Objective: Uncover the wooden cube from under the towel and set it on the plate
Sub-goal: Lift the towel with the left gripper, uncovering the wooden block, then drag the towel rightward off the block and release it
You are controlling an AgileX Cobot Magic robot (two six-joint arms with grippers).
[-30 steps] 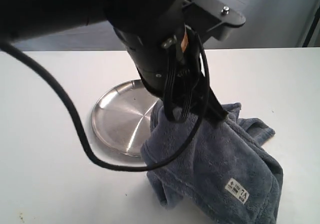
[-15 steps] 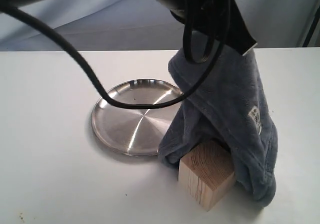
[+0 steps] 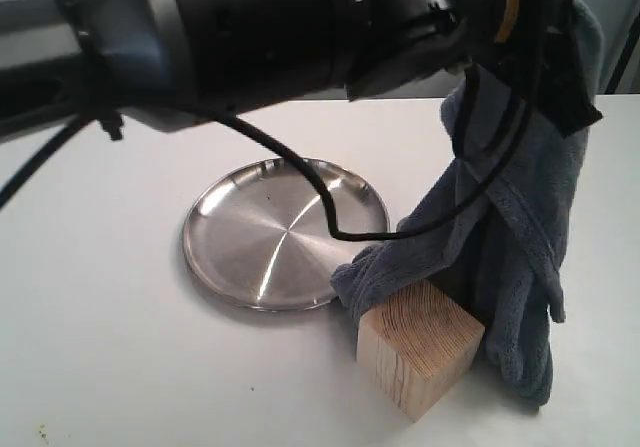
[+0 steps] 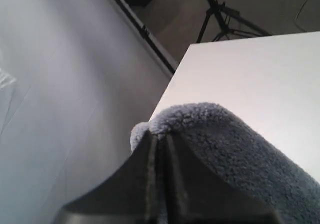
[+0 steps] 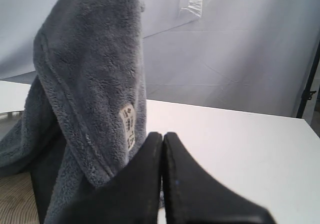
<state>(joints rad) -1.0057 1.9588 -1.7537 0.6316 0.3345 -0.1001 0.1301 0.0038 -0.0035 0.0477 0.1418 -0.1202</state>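
The wooden cube stands mostly bare on the white table, just right of the steel plate, which holds nothing. The blue-grey towel hangs in the air above and behind the cube, and one lower fold still touches the cube's top. My left gripper reaches across from the left and is shut on the towel's upper edge. In the left wrist view its jaws pinch the fleecy towel. My right gripper is shut on nothing, close beside the hanging towel.
The big black left arm fills the top of the exterior view, and its cable loops down over the plate. The white table spreads left and forward. A grey backdrop and a tripod stand beyond the table edge.
The left gripper has lifted the towel up and to the right. The cube, covered a second ago, now stands mostly in the open. The plate has not moved.
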